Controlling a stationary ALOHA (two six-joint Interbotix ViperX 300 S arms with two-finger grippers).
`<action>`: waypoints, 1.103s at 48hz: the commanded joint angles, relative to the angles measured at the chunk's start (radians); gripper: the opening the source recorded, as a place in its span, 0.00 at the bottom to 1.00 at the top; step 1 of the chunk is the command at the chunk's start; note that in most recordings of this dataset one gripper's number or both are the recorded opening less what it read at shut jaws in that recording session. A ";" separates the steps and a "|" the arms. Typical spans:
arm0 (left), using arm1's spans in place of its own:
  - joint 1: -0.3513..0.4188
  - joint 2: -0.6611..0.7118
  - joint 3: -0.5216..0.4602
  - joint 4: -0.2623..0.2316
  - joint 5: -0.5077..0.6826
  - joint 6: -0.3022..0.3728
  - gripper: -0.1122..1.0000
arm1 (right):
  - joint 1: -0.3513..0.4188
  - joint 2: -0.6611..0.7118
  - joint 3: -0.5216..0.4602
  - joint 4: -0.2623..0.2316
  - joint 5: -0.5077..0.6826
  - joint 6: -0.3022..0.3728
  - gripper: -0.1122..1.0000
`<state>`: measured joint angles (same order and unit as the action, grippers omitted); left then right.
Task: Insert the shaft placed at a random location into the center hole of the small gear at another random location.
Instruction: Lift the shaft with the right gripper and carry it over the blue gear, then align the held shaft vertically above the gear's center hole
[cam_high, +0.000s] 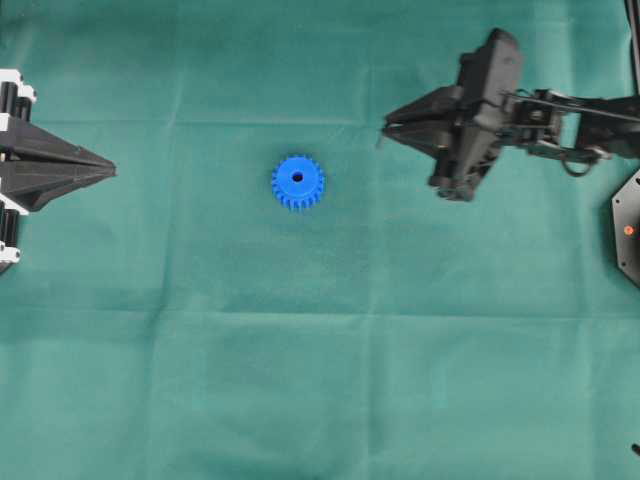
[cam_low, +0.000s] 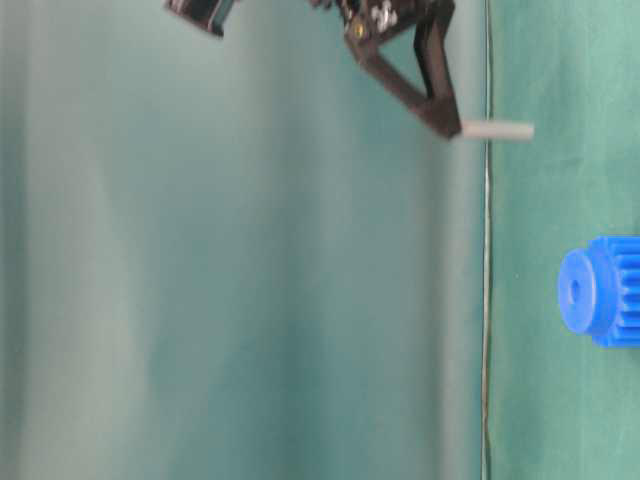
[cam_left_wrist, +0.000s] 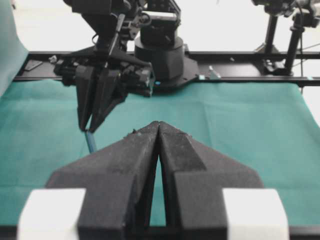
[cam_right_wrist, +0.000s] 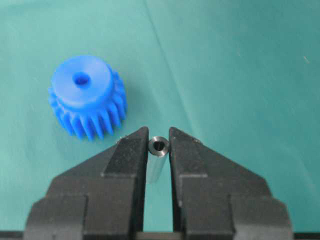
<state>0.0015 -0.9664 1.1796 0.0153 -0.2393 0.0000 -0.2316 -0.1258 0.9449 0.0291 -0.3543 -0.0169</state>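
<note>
A: Where is the shaft (cam_right_wrist: 157, 159) now?

B: Pinched between the right fingers (cam_right_wrist: 159, 141), which are narrow and closed on it; its long axis runs down across the fingers, the open shiny end up at the tips; in the table-level view it sticks out from the tips toward the green surface (cam_high: 420, 360).

A: And the small gear (cam_right_wrist: 88, 97)?

B: Flat on the surface, hub up, the center hole (cam_right_wrist: 80, 78) facing upward; seen from the right wrist it lies ahead of the fingertips and off to their left, apart from them.

A: The other arm?

B: The left fingers (cam_left_wrist: 159, 131) are pressed together on nothing and sit well apart from the gear; the right is nearer; I judge the shaft's tip must come over the hole, its axis in line with it.
</note>
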 joint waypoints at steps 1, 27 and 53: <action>0.003 0.008 -0.026 0.002 -0.008 -0.005 0.10 | 0.018 0.025 -0.074 0.000 -0.002 -0.015 0.21; 0.003 0.008 -0.025 0.002 -0.005 -0.003 0.10 | 0.081 0.166 -0.272 -0.025 0.031 -0.017 0.21; 0.003 0.008 -0.025 0.002 0.003 0.000 0.10 | 0.084 0.196 -0.305 -0.028 0.041 -0.017 0.21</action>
<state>0.0015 -0.9664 1.1796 0.0153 -0.2378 -0.0031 -0.1473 0.0798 0.6657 0.0031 -0.3160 -0.0184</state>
